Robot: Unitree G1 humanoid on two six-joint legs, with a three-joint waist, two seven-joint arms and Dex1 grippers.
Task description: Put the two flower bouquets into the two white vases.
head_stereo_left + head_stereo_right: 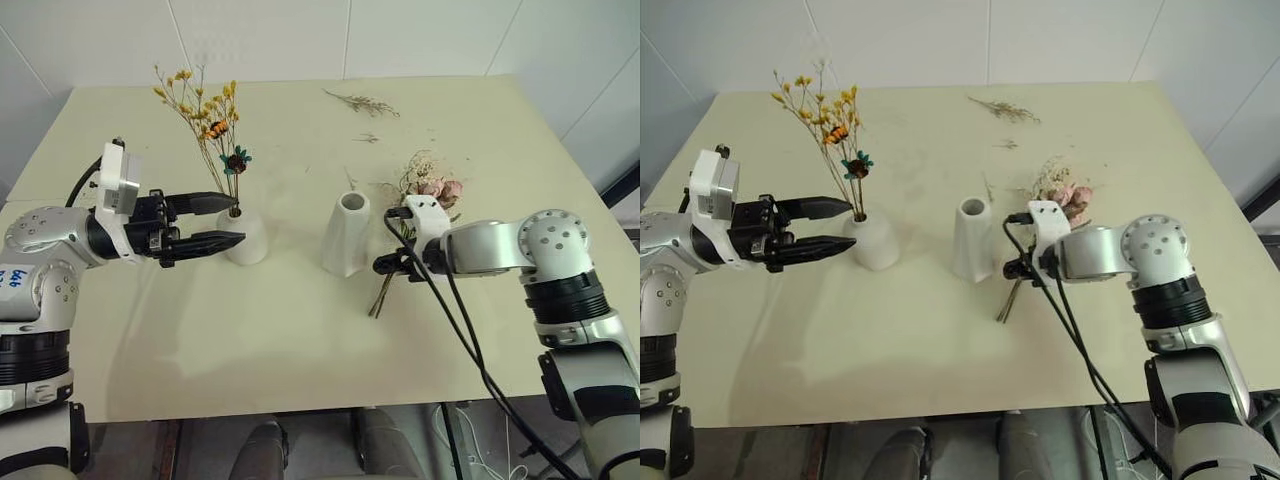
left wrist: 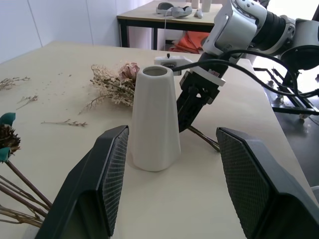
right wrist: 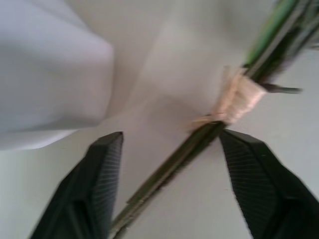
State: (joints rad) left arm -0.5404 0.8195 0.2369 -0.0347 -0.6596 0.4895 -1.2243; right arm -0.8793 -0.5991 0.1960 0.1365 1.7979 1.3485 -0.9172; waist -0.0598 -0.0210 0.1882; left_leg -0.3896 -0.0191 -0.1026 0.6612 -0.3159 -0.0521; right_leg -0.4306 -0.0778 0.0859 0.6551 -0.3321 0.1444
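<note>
while your right gripper [image 3: 167,149] is hanging open astride the rose bunch [image 1: 425,195], its stems are lying flat beside the tall vase [image 1: 347,235], running between the jaws, nothing held

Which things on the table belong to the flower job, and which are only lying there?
Belong to the job:
- yellow-orange bouquet, standing in the squat vase
- rose bouquet, lying on the table
- tall vase, empty
- right gripper, open around the rose stems

Only lying there:
- dried twigs at the far edge
</note>
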